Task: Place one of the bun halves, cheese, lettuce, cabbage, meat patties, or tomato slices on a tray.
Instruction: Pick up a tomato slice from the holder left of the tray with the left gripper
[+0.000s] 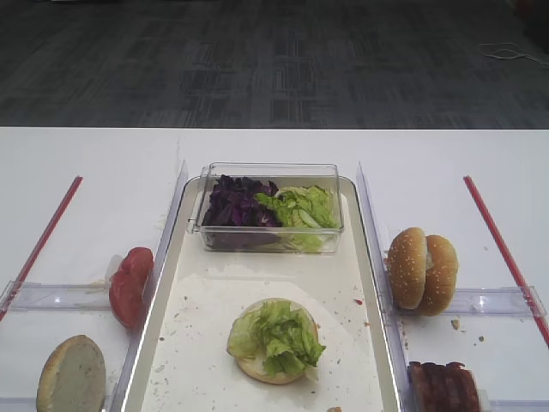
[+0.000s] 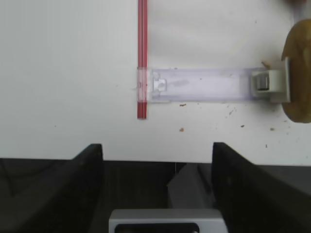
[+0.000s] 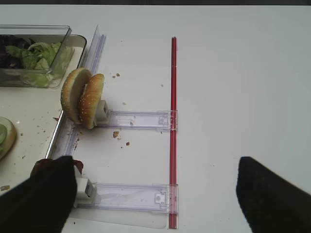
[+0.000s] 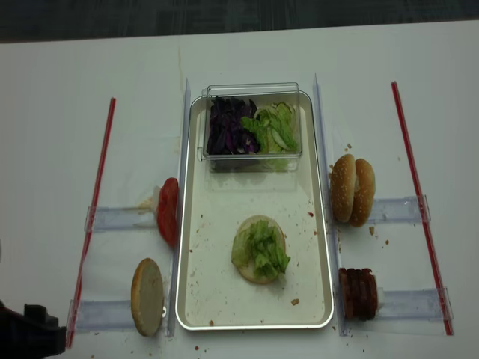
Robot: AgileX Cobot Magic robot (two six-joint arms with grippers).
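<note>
The tray [image 4: 196, 224] lies mid-table. On it rests a bun half topped with lettuce [image 4: 260, 249]. A clear tub [image 1: 270, 240] at the tray's far end holds cabbage [image 1: 238, 204] and more lettuce [image 1: 302, 206]. Tomato slices [image 4: 168, 211] and one of the bun halves [image 4: 147, 286] stand on edge left of the tray. Two bun halves [image 3: 82, 97] and the meat patties [image 4: 359, 293] stand to its right. Cheese is out of view. My left gripper [image 2: 158, 160] is open and empty over the table's front edge. My right gripper [image 3: 155, 194] is open and empty, its fingers well above the table.
Clear plastic holders [image 3: 138, 119] run out from both sides of the tray to red strips [image 3: 173, 111] on the white table. Crumbs dot the tray floor and the table by the buns. The table's front edge [image 2: 155, 160] shows in the left wrist view.
</note>
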